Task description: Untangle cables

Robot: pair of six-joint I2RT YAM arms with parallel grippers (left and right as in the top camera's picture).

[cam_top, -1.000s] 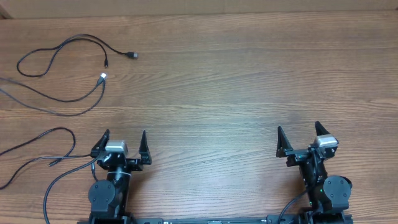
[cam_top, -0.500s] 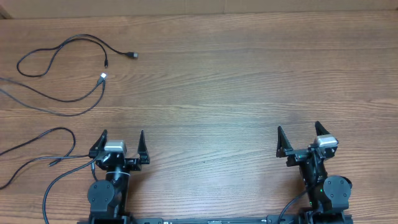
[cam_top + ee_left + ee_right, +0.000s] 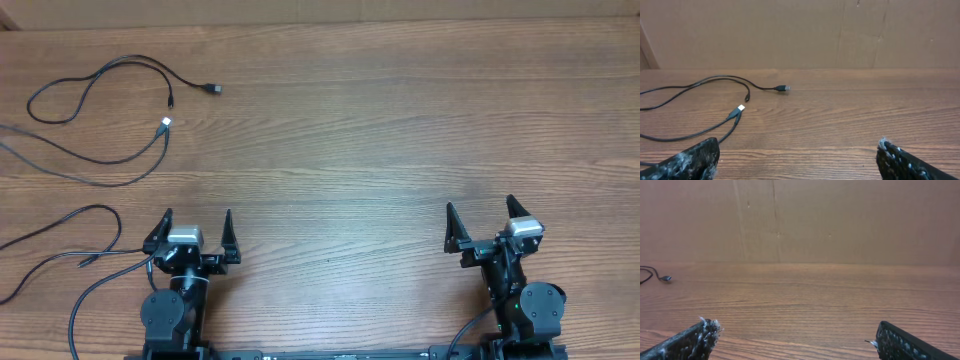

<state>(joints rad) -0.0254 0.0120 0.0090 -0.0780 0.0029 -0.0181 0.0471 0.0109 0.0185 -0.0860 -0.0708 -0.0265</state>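
Three thin black cables lie apart at the table's left. One [image 3: 100,72] loops at the far left and ends in a black plug [image 3: 212,89], also seen in the left wrist view [image 3: 783,88]. A second [image 3: 120,160] curves below it and ends in a silvery plug [image 3: 165,123], which shows in the left wrist view [image 3: 740,108]. A third [image 3: 70,215] loops near the left edge in front. My left gripper [image 3: 196,216] is open and empty, to the right of the third cable. My right gripper [image 3: 479,208] is open and empty, far from all cables.
Thicker black wires [image 3: 85,295] run from the left arm's base. A brown cardboard wall [image 3: 800,30] stands behind the wooden table [image 3: 400,130]. A plug end [image 3: 665,278] shows at the left edge of the right wrist view.
My left gripper shifted slightly left between the earliest frame and now. The cables and the right arm have not moved.
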